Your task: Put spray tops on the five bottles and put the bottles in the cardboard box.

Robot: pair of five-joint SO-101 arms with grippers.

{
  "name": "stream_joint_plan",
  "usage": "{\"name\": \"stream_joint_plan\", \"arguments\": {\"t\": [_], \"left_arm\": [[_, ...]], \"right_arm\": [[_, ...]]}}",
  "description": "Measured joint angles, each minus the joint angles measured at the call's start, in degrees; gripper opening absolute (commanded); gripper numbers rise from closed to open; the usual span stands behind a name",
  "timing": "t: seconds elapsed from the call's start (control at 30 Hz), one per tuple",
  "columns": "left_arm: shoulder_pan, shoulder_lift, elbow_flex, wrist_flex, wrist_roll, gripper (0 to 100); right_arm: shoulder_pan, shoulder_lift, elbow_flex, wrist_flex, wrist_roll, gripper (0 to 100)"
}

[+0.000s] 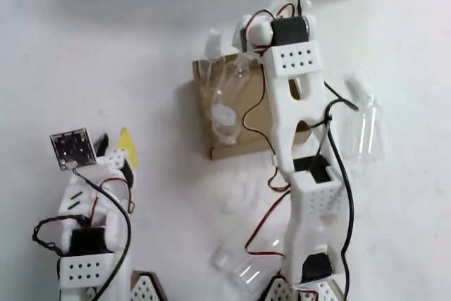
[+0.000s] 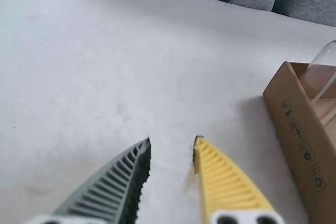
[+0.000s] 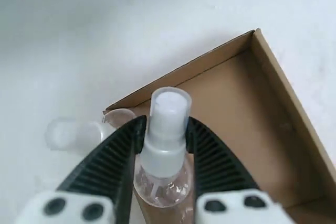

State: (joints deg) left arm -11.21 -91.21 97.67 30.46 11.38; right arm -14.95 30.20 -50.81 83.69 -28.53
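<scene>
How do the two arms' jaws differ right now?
The left jaws stand open and empty over the table; the right jaws are shut on a spray-topped bottle at the cardboard box. Left's are grey and yellow, right's both black. Both pairs have ribbed inner faces.

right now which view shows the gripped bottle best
Right wrist view: the bottle, spray top on, sits close up in the right gripper over the cardboard box. In the high view the arm crosses it; the left wrist view catches one clear curved edge, perhaps this bottle's.
</scene>
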Motion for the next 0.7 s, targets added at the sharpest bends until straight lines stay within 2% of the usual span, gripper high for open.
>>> {"name": "stream_joint_plan", "arguments": {"t": [0.2, 0.7], "left_arm": [[0.0, 0.0, 0.0, 0.0, 0.0, 14], [0.0, 0.0, 0.0, 0.0, 0.0, 14]], "right_arm": [[-2.2, -2.6, 0.0, 3.3, 9.8, 1.6], [-5.5, -6.2, -0.1, 9.2, 12.6, 1.6]]}}
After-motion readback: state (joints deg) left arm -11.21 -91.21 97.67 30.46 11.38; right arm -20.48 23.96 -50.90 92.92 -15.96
